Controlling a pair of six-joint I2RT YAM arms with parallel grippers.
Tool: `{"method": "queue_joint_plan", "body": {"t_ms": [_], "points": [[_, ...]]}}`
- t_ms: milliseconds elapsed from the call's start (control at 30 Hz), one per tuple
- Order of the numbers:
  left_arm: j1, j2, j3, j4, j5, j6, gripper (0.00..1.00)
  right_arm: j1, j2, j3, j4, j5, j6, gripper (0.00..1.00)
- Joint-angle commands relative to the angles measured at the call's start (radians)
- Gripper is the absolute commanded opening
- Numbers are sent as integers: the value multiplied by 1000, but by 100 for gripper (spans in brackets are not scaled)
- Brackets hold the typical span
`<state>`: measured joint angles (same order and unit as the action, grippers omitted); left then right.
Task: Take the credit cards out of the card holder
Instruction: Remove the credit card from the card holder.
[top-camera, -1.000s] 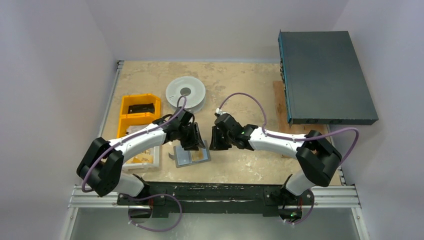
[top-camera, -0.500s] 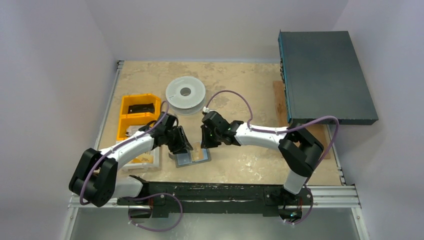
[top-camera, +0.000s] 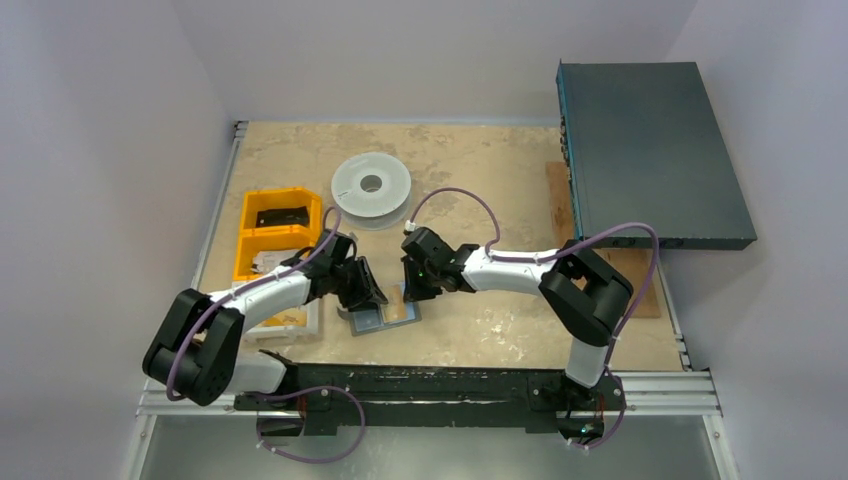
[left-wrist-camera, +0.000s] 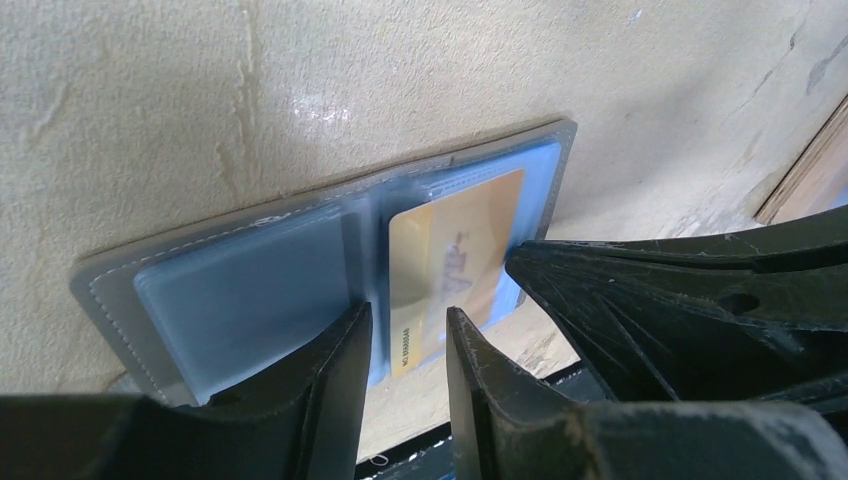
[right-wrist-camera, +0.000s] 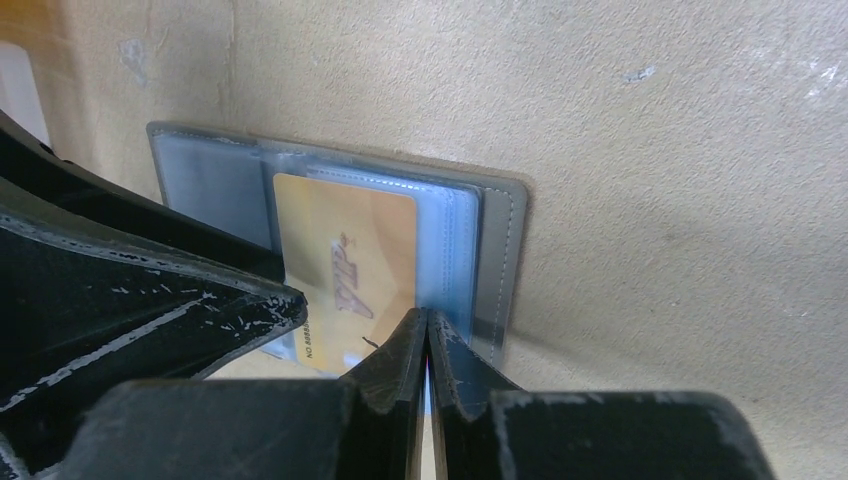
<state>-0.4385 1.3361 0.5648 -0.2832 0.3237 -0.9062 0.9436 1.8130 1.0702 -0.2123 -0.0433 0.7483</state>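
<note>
The card holder (top-camera: 385, 317) lies open and flat on the table, slate-grey with clear sleeves (left-wrist-camera: 250, 290) (right-wrist-camera: 495, 250). A gold credit card (left-wrist-camera: 450, 260) (right-wrist-camera: 345, 260) sits in the sleeve of its right half. My left gripper (top-camera: 368, 290) (left-wrist-camera: 408, 340) is low over the holder's middle fold, jaws apart, straddling the card's edge with nothing clamped. My right gripper (top-camera: 415, 290) (right-wrist-camera: 427, 325) is shut, its tips at the near edge of the sleeve beside the card's corner. Whether it pinches the sleeve or the card cannot be made out.
A pale grey spool (top-camera: 371, 186) lies behind the arms. Yellow bins (top-camera: 278, 230) with a black item (top-camera: 281, 216) and a white tray (top-camera: 290, 320) are at the left. A dark box (top-camera: 650, 155) overhangs the right edge above a wooden board (top-camera: 562, 210).
Both arms have shifted left and come down onto the card holder. The right gripper has closed its jaws. The left gripper's jaws have narrowed slightly.
</note>
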Motion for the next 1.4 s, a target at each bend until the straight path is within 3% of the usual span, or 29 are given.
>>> {"method": "queue_joint_plan", "body": {"t_ms": [0, 667, 1367], "points": [[6, 16, -15, 66, 24, -2, 32, 1, 9, -45, 9, 21, 7, 3], [8, -12, -18, 96, 67, -36, 0, 0, 35, -101, 33, 11, 28, 2], [41, -96, -17, -75, -28, 39, 0, -23, 15, -162, 27, 42, 51, 1]]}}
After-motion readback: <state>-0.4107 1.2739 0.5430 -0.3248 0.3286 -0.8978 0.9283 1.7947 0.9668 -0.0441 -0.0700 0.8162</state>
